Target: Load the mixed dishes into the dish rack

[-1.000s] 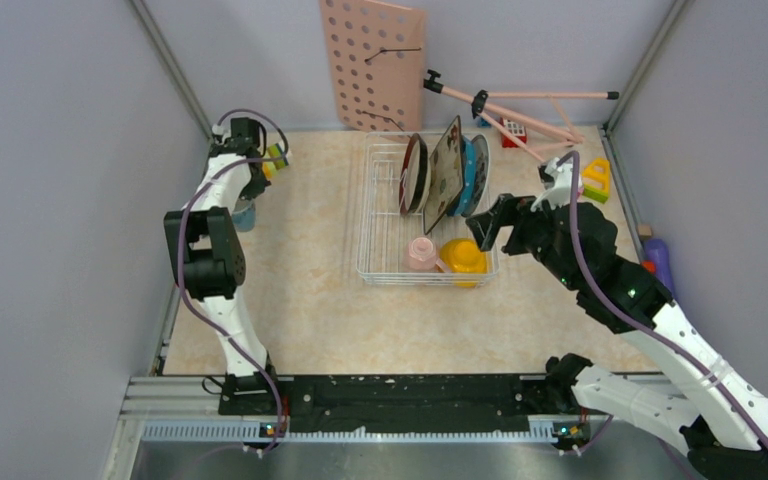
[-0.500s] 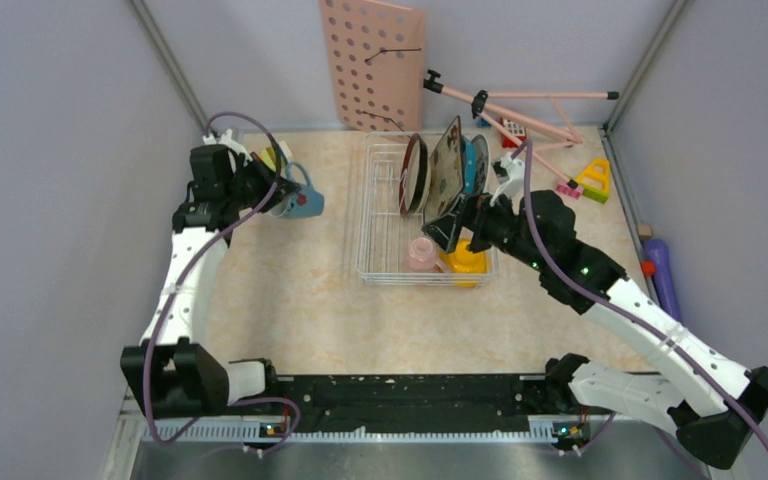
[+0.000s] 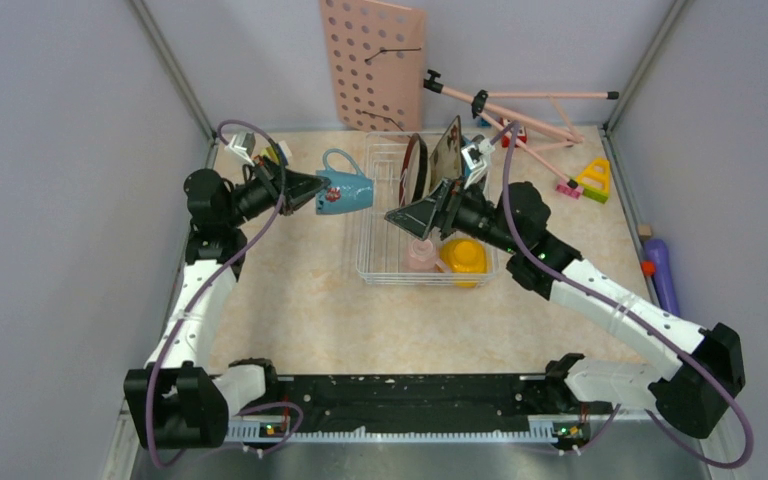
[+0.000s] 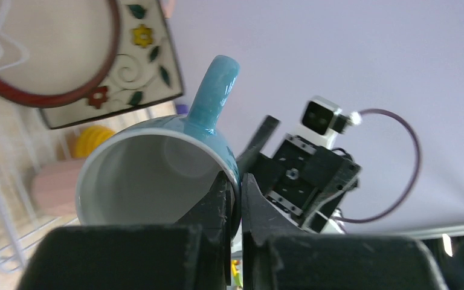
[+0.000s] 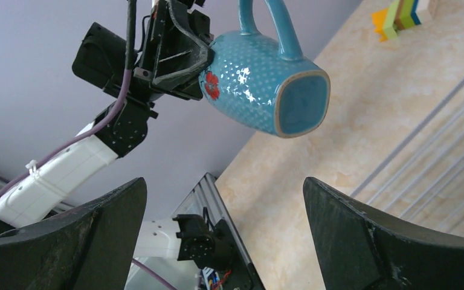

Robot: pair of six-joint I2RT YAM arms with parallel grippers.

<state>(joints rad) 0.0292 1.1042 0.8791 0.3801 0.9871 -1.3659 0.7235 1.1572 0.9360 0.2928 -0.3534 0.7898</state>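
Note:
My left gripper (image 3: 317, 190) is shut on the rim of the teal mug (image 3: 347, 190), which hangs on its side in the air just left of the dish rack (image 3: 372, 268). In the left wrist view one finger is inside the mug (image 4: 151, 175) and one outside. My right gripper (image 3: 407, 212) stands wide open over the rack's left part, facing the mug (image 5: 260, 84) and apart from it. The rack holds a brown-rimmed plate (image 3: 413, 170), a square flowered plate (image 3: 447, 158), a pink mug (image 3: 421, 255) and a yellow bowl (image 3: 463, 257).
A pink pegboard (image 3: 372, 65) leans on the back wall, with a pink folding stand (image 3: 520, 108) lying beside it. Toy blocks (image 3: 594, 181) sit at the back right and more blocks (image 3: 272, 153) at the back left. A purple object (image 3: 658, 265) lies by the right wall.
My left arm has lifted the teal mug from beside the left wall and swung it right towards the rack. My right gripper has moved left across the rack and opened wider.

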